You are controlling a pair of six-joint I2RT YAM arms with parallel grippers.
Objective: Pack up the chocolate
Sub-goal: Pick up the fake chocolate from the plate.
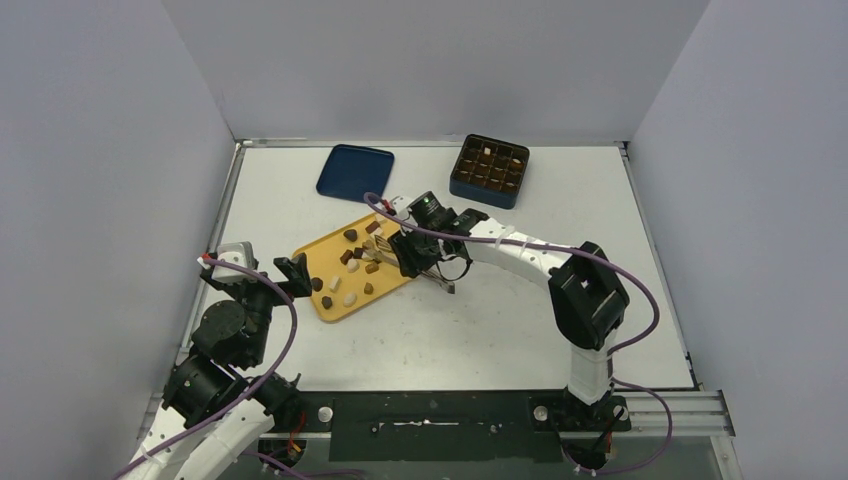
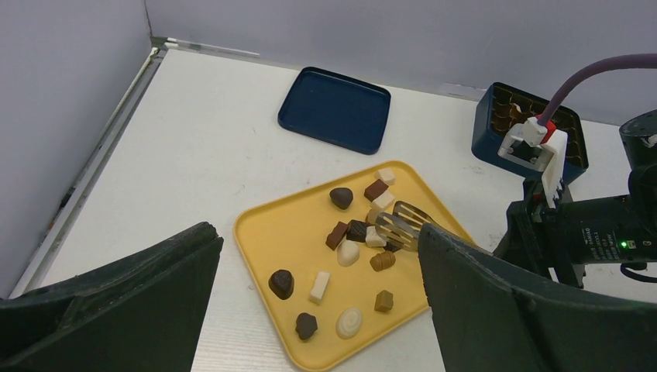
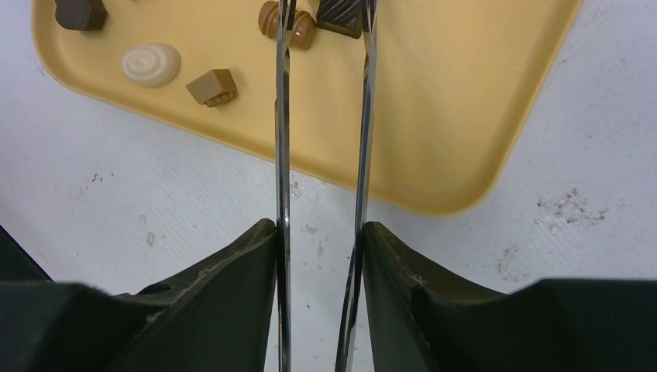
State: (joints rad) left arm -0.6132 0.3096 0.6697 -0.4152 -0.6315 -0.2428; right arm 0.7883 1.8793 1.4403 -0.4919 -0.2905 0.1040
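Yellow tray (image 1: 330,312) on table (image 1: 480,320), left of centre in top view, chocolate (image 1: 352,264) loose on it, a few pcs seemingly in cells of dark blue box (image 1: 487,193) at far right, blue lid (image 1: 355,170) flat at far centre, apart from box. Right fingers (image 1: 410,256) clenched on metal tongs (image 1: 382,266), tips over the pile; left fingers (image 1: 293,272) spread wide, empty, at tray's near-left edge. Left wrist view: tong tips down among pcs near tray centre, touching or just above, can't tell. Right wrist view: both blades out over tray, dark ridged pc (image 3: 341,15) in gap btwn them, caramel pc (image 3: 302,31) at left blade; tips cut by frame edge, so pinched or not, can't tell. Step, prob.: picking one pc w/ tongs. Next: squeeze onto single pc w/o dragging neighbours, lift clear, carry to a free cell.
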